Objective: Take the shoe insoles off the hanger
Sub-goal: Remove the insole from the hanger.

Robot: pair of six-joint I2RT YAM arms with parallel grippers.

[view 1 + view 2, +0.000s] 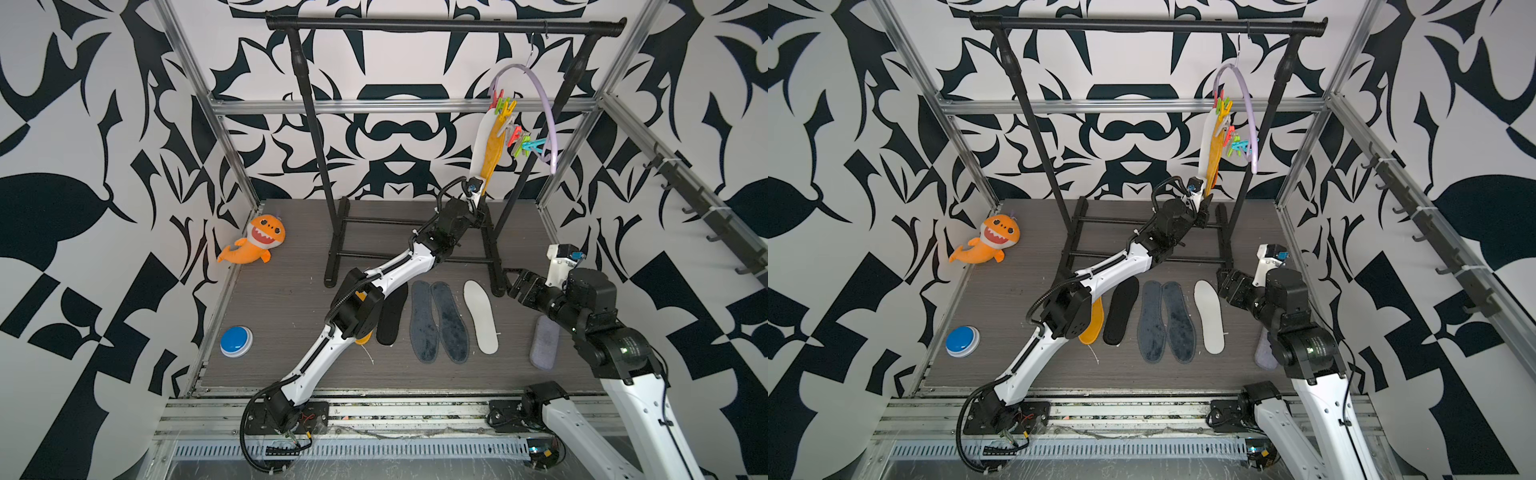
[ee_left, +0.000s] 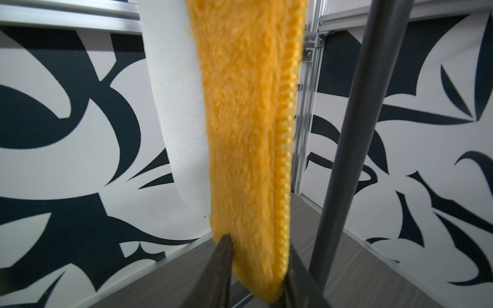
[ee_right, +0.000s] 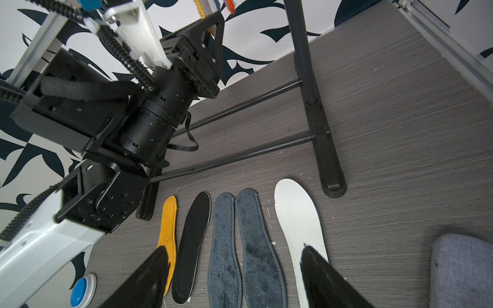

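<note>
The lilac hanger [image 1: 547, 112] hangs by its hook from the black rail, far right. A white insole [image 1: 480, 141] and a fuzzy orange insole [image 1: 493, 151] hang from its pegs. My left gripper [image 2: 260, 266] is raised to the orange insole's [image 2: 248, 133] lower end, with a finger pressed on each side of it. Several insoles lie in a row on the floor: orange [image 3: 168, 226], black [image 3: 192, 245], two dark grey-blue [image 3: 224, 248] and white [image 3: 296, 218]. Above that row, my right gripper [image 3: 236, 266] is open and holds nothing.
The black clothes rail [image 1: 444, 25] stands at the back, its post [image 2: 344, 149] close beside my left gripper. A thick lilac-grey pad [image 1: 544, 343] lies under my right arm. An orange plush shark [image 1: 257, 245] and a blue button [image 1: 236, 340] sit at the left.
</note>
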